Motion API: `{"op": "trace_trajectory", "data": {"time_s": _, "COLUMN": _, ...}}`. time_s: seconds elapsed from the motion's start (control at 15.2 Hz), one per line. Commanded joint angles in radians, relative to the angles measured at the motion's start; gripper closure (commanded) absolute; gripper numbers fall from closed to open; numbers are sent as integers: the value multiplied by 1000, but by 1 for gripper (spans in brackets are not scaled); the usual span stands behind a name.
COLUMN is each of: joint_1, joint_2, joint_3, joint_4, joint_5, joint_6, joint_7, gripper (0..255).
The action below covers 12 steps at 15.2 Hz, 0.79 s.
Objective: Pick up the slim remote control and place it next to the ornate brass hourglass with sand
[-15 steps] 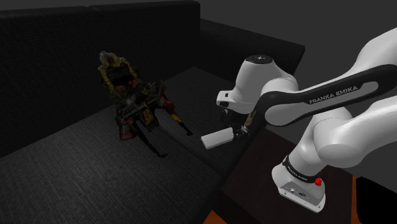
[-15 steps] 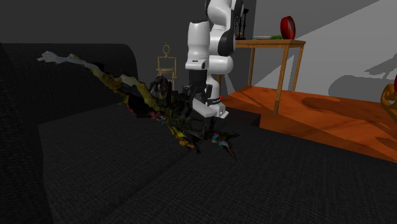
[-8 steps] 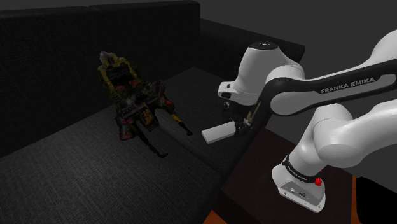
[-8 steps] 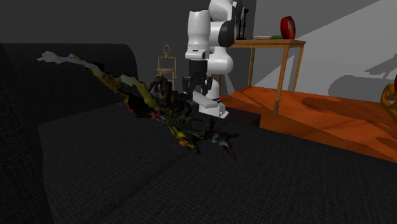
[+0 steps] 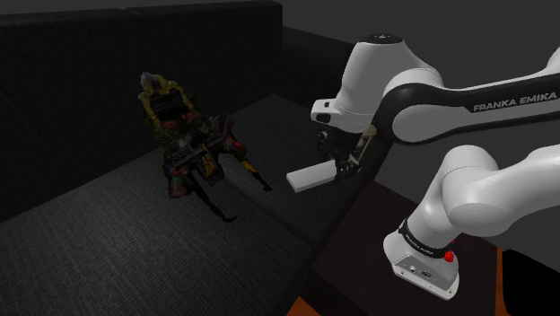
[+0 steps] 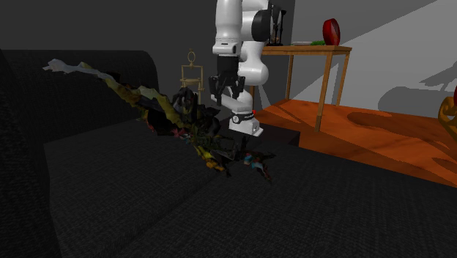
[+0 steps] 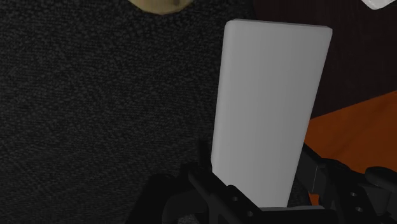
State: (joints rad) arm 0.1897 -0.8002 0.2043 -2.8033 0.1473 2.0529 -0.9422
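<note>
A slim, plain white remote (image 5: 310,175) hangs in the air above the dark sofa seat (image 5: 135,242), clasped at one end by my black gripper (image 5: 337,168). Seen from the wrist, the remote (image 7: 267,108) stands up between the fingers (image 7: 191,191) and hides much of what lies beyond it. A brass hourglass frame (image 6: 192,72) stands by the sofa's back in the second exterior view. A tan sliver of the hourglass (image 5: 364,144) peeks out just behind the gripper in the shoulder view, and its round tan end (image 7: 159,3) shows past the remote's tip.
A dark, many-coloured figure (image 5: 190,144) sprawls on the sofa seat at the shoulder view's left. A wooden side table (image 6: 316,51) bearing a red object stands on the orange floor (image 6: 366,132) behind the arm. My white stand (image 5: 422,260) sits beside the sofa's edge.
The arm has lifted the remote higher above the seat and carried it slightly toward the shoulder view's right. The grip has stayed the same.
</note>
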Motion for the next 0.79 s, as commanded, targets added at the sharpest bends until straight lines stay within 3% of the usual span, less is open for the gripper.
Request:
{"op": "trace_trajectory", "data": {"time_s": 0.0, "joint_1": -1, "joint_2": -12, "joint_3": -4, "joint_4": 22, "joint_5": -3, "joint_6": -34, "joint_7": 1, "gripper": 255}}
{"op": "trace_trajectory", "data": {"time_s": 0.73, "joint_1": -9, "joint_2": -39, "joint_3": -24, "joint_4": 155, "joint_5": -22, "joint_6": -195, "joint_7": 1, "gripper": 255}}
